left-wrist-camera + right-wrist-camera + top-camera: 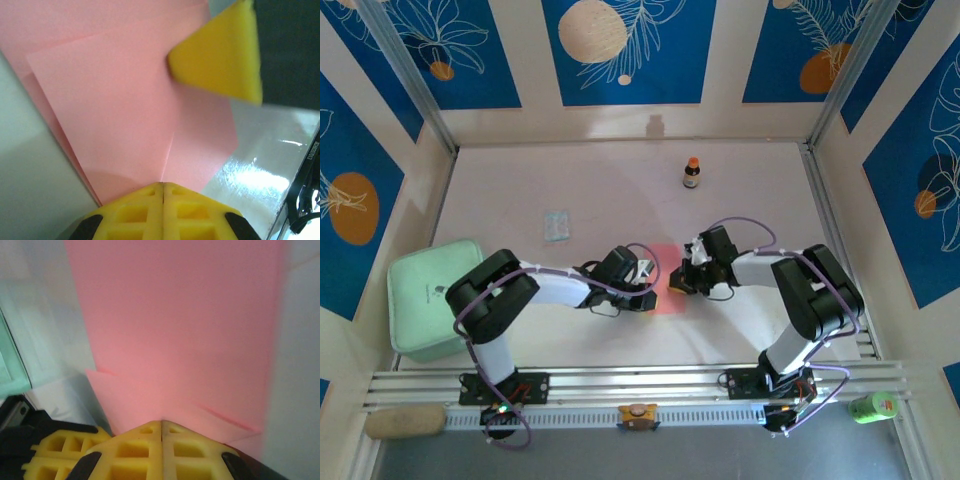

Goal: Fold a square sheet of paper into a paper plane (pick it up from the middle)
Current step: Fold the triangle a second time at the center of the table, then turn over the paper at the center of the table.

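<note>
From above: mid-fold, well short of a dart. Left gripper (647, 290) and right gripper (680, 281) tip to tip low over the table (620, 190), both with jaws pressed together, the square sheet of paper (668, 292) directly beneath and between the two tips, flat on the surface. Reads as a pressing or creasing step rather than a lift. From the left wrist: jaws closed flush, no gap, tip set on the near edge of the sheet, right at the foot of a short crease heading away ahead of it. Paper nipped in the seam or merely pinned under it: impossible to tell. Ahead and to the right of the tip, the right gripper's yellow finger resting on the sheet. Salmon pink, plain, already layered: a slanted flap over a lower layer, edges stepped off to the left of the tip. From the right wrist: jaws likewise shut, tip at the near edge of the sheet, a broad smooth pink panel stretching ahead, small folded corners peeking out just left and right of the tip. Next, probably: anchor with one tip, draw the other along the fold to sharpen it, then open for the following flap. Calls for light pressure and a straight drag, given thin paper prone to sliding and wrinkling on a glossy top.
</note>
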Motion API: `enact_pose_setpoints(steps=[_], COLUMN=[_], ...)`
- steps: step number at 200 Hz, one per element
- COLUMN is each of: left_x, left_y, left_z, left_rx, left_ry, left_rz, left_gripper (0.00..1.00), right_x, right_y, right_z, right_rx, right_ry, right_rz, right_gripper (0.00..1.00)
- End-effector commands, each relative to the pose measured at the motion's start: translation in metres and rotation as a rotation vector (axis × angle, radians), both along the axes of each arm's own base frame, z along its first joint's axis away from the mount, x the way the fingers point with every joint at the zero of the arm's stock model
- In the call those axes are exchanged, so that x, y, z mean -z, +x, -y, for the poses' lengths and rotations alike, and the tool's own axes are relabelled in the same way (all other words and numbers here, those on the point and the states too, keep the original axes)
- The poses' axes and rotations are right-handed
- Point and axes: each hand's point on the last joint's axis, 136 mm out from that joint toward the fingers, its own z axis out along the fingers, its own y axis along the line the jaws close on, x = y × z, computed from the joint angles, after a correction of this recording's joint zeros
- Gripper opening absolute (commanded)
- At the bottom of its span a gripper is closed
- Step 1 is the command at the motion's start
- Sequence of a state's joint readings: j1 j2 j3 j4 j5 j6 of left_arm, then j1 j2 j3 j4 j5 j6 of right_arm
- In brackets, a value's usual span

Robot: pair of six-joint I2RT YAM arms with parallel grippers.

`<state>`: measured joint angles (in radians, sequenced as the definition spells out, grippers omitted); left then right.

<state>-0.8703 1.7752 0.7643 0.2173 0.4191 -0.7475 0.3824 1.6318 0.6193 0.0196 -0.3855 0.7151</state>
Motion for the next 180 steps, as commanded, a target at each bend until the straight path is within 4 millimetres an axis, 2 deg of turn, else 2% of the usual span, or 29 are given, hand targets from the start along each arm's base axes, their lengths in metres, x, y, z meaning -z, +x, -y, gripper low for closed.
enact_pose_setpoints(steps=[1,24,43,73,90,111,150,180], left_x=[0.029,0.026,0.018,-0.009,-0.025,-0.035,-0.028,-0.012], left_y=[-0.016,-0.016,-0.014,-0.004,0.005,0.018,0.038,0.039], left_z=[-0.02,-0.019,-0.014,-0.003,0.0,0.002,0.006,0.005], left_rx=[-0.012,-0.015,-0.022,-0.014,-0.004,0.003,0.028,0.055], left_ry=[0.083,0.068,0.04,-0.003,0.008,0.028,0.076,0.123], left_rz=[-0.084,-0.082,-0.07,-0.019,0.031,0.069,0.079,0.057], left_gripper=[0.0,0.0,0.0,0.01,0.05,0.09,0.1,0.05], right_x=[-0.001,-0.005,-0.015,-0.04,-0.047,-0.048,-0.036,-0.034], right_y=[0.017,0.03,0.031,0.017,0.002,-0.016,-0.043,-0.054], right_z=[0.019,0.035,0.04,0.042,0.044,0.039,0.038,0.029], right_rx=[0.088,0.158,0.181,0.18,0.179,0.161,0.185,0.171], right_ry=[-0.014,-0.018,-0.006,-0.003,-0.009,0.006,-0.065,-0.077], right_rz=[0.027,0.034,0.054,0.087,0.073,0.037,-0.066,-0.079], right_gripper=[0.0,0.0,0.0,0.03,0.07,0.15,0.31,0.37])
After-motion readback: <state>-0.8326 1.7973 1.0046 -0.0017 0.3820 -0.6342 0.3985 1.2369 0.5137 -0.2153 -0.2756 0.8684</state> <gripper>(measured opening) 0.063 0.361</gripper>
